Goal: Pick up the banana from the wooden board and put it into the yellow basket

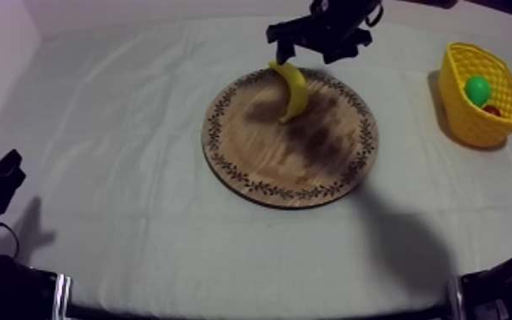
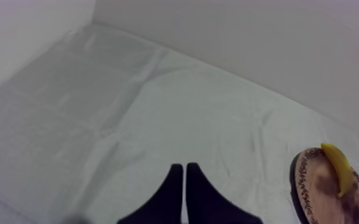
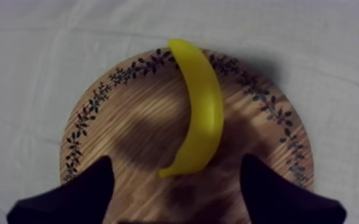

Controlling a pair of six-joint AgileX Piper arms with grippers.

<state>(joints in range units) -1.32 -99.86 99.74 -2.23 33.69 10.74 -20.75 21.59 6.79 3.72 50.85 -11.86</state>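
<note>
Top view: the round wooden board [image 1: 251, 174] sits mid-table, and the banana [image 1: 292, 89] lies on its far part, one end at the patterned rim and the other pointing in toward the board's middle. Its long axis runs roughly from far to near, with a gentle curve. The right gripper [image 1: 312, 42] hangs just beyond the banana's far end, so the right arm is much the nearer one. The left gripper [image 1: 0, 180] rests low at its own side, well apart from the board. The yellow basket [image 1: 468, 128] stands at the right edge and holds a green toy fruit [image 1: 478, 88] and a small red fruit [image 1: 492, 111].

Left wrist view: the left gripper [image 2: 184, 179] has its fingers pressed together into a narrow wedge, holding nothing, over bare cloth [image 2: 128, 107]. The banana [image 2: 339, 168] shows far off on the board [image 2: 313, 193].

Right wrist view: the right gripper [image 3: 176, 162] is spread wide, one finger on each side of the banana's [image 3: 201, 107] nearer tip, and neither finger touches it. The banana stretches lengthwise away from the gripper, so the closing line crosses its long axis, which I judge a good line-up for a straight descent. It looks smooth, plain yellow, slim and tapered, so it will likely slip if caught near the tip. The board [image 3: 116, 113] lies beneath it.
</note>
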